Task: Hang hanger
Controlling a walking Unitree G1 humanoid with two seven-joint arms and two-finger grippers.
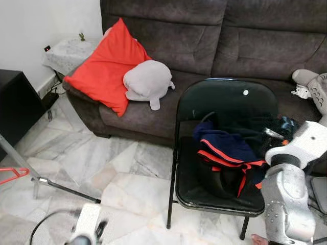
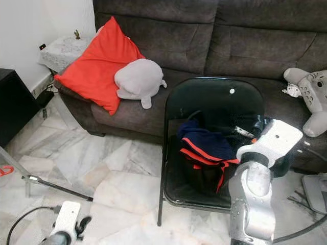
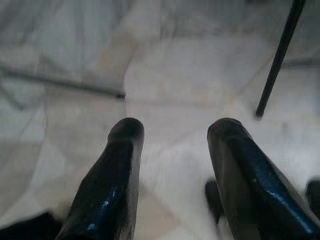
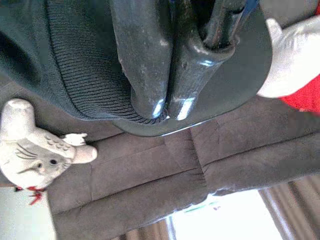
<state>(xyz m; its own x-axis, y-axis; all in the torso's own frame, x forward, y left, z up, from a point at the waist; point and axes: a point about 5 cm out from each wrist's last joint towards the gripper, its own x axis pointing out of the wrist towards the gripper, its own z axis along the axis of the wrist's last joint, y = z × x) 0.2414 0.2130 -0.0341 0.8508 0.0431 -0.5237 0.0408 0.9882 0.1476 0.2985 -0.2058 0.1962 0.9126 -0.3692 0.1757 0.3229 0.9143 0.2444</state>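
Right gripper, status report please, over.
Right gripper shut, over the folding chair by the dark knit garment. Left gripper open, low over the floor. Clothes pile covers the seat.

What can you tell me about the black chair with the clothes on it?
The black folding chair stands upright on the pale marble floor, right in front of the dark grey sofa. It has thin metal legs, a shiny padded seat and a rounded glossy backrest with a small white dot. A pile of navy clothes with red stripes lies on its seat. The right gripper, fingers shut, reaches in over it.
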